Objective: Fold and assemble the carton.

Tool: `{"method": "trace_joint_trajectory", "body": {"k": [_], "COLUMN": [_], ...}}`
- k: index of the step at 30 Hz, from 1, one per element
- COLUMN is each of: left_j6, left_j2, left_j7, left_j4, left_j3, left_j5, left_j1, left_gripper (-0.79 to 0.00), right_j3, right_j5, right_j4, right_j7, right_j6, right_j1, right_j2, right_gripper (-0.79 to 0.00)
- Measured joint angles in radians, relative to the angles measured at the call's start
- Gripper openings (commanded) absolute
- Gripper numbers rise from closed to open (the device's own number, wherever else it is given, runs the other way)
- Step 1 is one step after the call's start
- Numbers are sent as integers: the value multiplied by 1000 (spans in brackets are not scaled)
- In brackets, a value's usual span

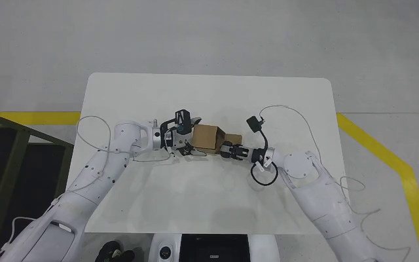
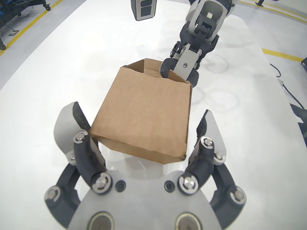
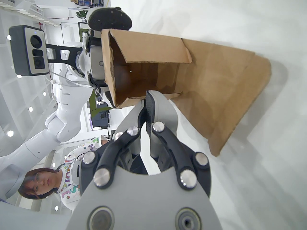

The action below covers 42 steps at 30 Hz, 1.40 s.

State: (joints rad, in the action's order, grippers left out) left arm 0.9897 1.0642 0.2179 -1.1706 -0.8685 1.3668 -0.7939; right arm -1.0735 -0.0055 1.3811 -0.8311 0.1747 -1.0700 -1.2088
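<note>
- Carton [image 2: 144, 111]: plain brown corrugated cardboard with a matte, finely ribbed face, folded into a box-like sleeve. It sits at the middle of the table, between the two grippers.
- Open end of the carton: faces the right arm. It shows a hollow square interior with rough cut edges. A broad flap [image 3: 227, 92] with one rounded corner extends outward from this mouth.
- Left gripper [image 2: 141, 114]: two curved metal fingers [image 2: 63, 125] lined with black ribbed rubber. They are spread wide to either side of the carton's closed end. One pad touches a lower corner, and the other stands just beside the opposite edge.
- Right gripper [image 3: 146, 101]: silver fingers with black textured pads, pressed together on the thin cardboard wall at the open rim, one pad inside and one outside.
- Table [image 1: 131, 92]: smooth white top with rounded corners. A thin white cable [image 1: 288, 110] loops across it near the right arm.
</note>
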Motion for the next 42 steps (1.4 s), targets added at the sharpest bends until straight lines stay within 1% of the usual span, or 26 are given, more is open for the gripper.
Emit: {"method": "trace_joint_trajectory", "body": {"k": [10, 19, 23, 26, 31, 36, 42], "left_j6": [16, 22, 21, 21, 18, 19, 19], "left_j2": [3, 5, 7, 8, 10, 10, 11], "left_j7": [-10, -20, -27, -32, -38, -42, -47], "left_j4": [-3, -2, 1, 4, 5, 5, 2], "left_j3": [-4, -8, -9, -10, -14, -19, -26], "left_j5": [-6, -10, -15, -19, -27, -30, -35], "left_j1": [-2, -3, -3, -3, -4, -6, -8], "left_gripper": [0, 0, 0, 0, 0, 0, 0], "right_j3": [62, 111, 103, 79, 23, -37, -47], "right_j5": [24, 54, 86, 98, 69, 26, 14], "right_j4": [-133, -214, -214, -195, -130, -73, -70], "right_j7": [-29, -43, -47, -56, -84, -71, -48], "right_j6": [72, 120, 145, 147, 96, 57, 49], "right_j1": [114, 172, 162, 144, 98, 54, 56], "right_j2": [-23, -43, -43, -35, -11, 10, 14], "right_gripper": [-785, -785, -785, -785, -785, -785, -785]}}
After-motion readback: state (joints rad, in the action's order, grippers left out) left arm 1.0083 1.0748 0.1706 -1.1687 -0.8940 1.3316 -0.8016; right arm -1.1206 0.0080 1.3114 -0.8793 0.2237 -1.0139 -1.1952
